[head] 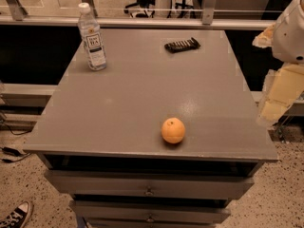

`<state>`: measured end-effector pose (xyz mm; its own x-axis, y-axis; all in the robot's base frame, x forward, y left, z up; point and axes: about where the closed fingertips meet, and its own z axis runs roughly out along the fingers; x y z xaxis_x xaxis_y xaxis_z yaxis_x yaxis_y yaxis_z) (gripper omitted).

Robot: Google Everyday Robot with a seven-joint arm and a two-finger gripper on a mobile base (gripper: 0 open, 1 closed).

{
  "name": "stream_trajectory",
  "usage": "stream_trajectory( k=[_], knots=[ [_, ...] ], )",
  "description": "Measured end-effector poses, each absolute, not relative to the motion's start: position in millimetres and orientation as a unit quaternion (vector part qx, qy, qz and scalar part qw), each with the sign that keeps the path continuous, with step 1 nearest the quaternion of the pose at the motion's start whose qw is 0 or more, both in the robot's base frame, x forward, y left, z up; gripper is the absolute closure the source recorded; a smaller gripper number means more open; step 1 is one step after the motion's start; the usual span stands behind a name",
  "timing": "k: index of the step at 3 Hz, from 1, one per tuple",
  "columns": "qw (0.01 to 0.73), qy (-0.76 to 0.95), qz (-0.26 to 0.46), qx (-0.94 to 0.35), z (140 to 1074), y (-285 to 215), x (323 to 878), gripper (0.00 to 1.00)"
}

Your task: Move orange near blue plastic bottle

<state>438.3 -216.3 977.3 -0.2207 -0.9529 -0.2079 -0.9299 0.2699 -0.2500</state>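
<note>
The orange (173, 130) sits on the grey table top (142, 89) near the front edge, a little right of the middle. The blue plastic bottle (92, 38), clear with a white cap and a white label, stands upright at the table's back left. The two are far apart. My gripper (278, 99) hangs at the right edge of the view, beyond the table's right side, level with the middle of the table. It is up and to the right of the orange, touches nothing and holds nothing that I can see.
A flat black ridged object (182, 45) lies at the back right of the table. Drawers (149, 186) run below the front edge. A rail (142, 20) crosses behind the table. A shoe (14, 216) shows on the floor at the bottom left.
</note>
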Motion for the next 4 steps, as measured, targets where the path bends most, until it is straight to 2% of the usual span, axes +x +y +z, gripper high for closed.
stream_trajectory(
  k=[1,3,4],
  knots=[
    [0.163,0.78,-0.036,-0.603,978,-216,438,0.0],
    [0.241,0.785,0.111,-0.56,914,-182,442,0.0],
    [0.271,0.769,0.177,-0.552,894,-142,441,0.0]
  ],
)
